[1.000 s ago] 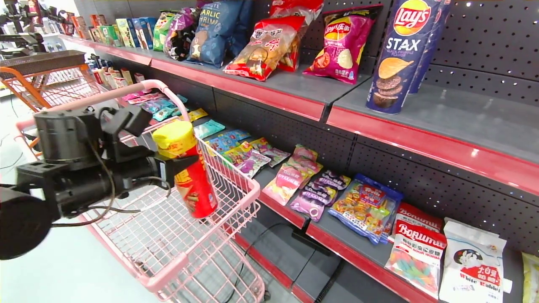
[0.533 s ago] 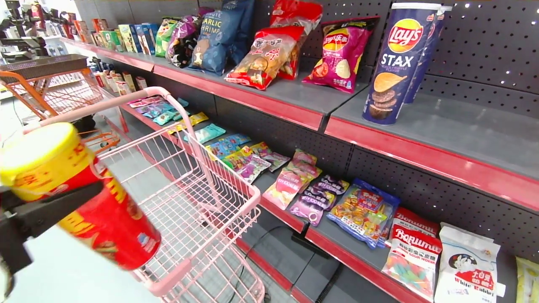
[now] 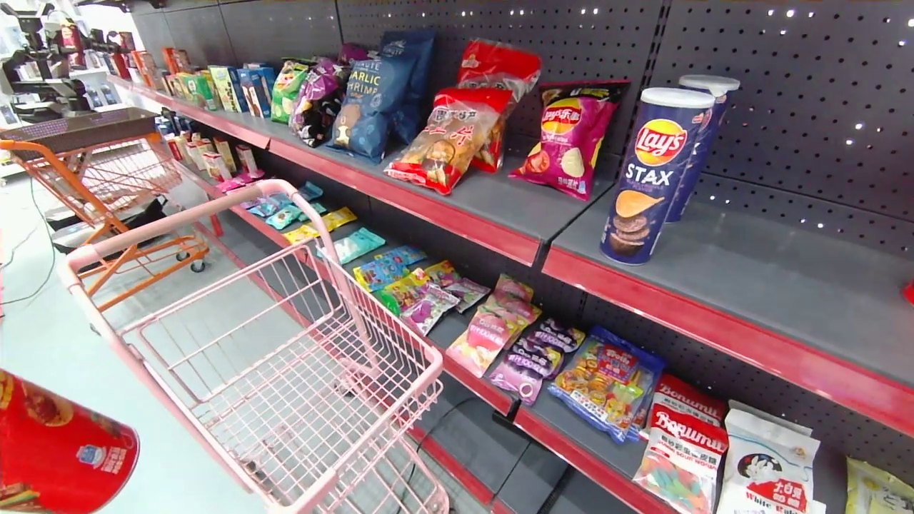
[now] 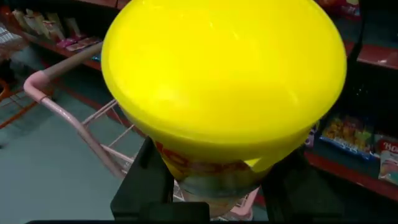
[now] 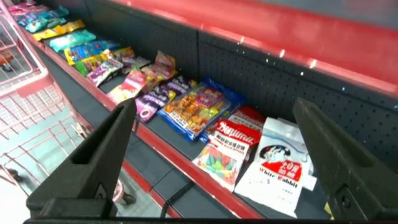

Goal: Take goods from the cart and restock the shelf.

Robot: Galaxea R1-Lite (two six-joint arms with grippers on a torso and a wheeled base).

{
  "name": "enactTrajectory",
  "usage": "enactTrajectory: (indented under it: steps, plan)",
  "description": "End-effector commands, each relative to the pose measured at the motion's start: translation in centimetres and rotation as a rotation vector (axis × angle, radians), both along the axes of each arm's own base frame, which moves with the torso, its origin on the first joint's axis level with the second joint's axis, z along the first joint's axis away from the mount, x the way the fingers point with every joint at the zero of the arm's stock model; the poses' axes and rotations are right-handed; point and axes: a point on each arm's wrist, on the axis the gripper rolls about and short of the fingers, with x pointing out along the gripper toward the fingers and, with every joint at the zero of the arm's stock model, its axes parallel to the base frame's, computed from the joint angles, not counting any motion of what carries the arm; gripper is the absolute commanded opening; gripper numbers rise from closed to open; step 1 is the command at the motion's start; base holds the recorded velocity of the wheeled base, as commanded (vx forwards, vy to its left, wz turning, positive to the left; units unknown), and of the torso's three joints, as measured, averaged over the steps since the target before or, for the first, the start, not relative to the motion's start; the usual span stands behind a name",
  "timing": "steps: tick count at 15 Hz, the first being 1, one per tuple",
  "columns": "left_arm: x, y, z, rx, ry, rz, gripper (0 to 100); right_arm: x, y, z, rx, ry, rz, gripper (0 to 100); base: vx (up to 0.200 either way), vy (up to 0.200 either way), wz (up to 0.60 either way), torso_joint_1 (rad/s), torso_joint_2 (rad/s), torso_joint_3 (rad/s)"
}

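— So, where is the red can at this moment?

— Down in the near left corner of the head view. It is outside the pink cart, to the left of the cart's near end, and tilted over the floor. From the left wrist, its yellow lid faces the camera, with the cart's pink rim farther off beneath it.

— What has hold of it?

— The left gripper. Its dark fingers sit on either side of the can's body just under the lid, and the jaws pinch the can between them.

— And the other arm?

— The right gripper hangs in front of the lower shelf. Its jaws are spread wide and hold nothing. Beyond them, candy bags lie flat in a row along that shelf.

— How does the shelf above look?

— On the upper shelf two blue tubes stand upright, one just behind the other, and to their right is bare grey board. To their left a magenta chip bag leans against the pegboard, and more bags lean in a row farther left.

— Anything else nearby?

— An orange cart stands at the far left, beyond the pink one.
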Motion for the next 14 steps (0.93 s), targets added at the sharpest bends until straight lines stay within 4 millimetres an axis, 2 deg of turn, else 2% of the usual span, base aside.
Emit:
enactTrajectory:
  steps: [1, 3, 14]
  plan:
    - [-0.76, 0.15, -0.05, -0.006, -0.030, -0.001, 0, 0.01, 0.00, 0.00, 0.001, 0.001, 0.000, 100, 0.000, 0.000, 0.00, 0.217, -0.56, -0.359]
    - [-1.00, 0.20, -0.04, -0.008, -0.041, -0.001, 0, 0.01, 0.00, 0.00, 0.001, 0.001, 0.000, 100, 0.000, 0.000, 0.00, 0.185, -0.48, -0.298]
    - [-1.36, 0.27, -0.67, 0.032, -0.049, 0.000, 0, 0.01, 0.00, 0.00, 0.007, 0.001, 0.000, 100, 0.000, 0.000, -0.60, 0.020, -0.04, -0.025]
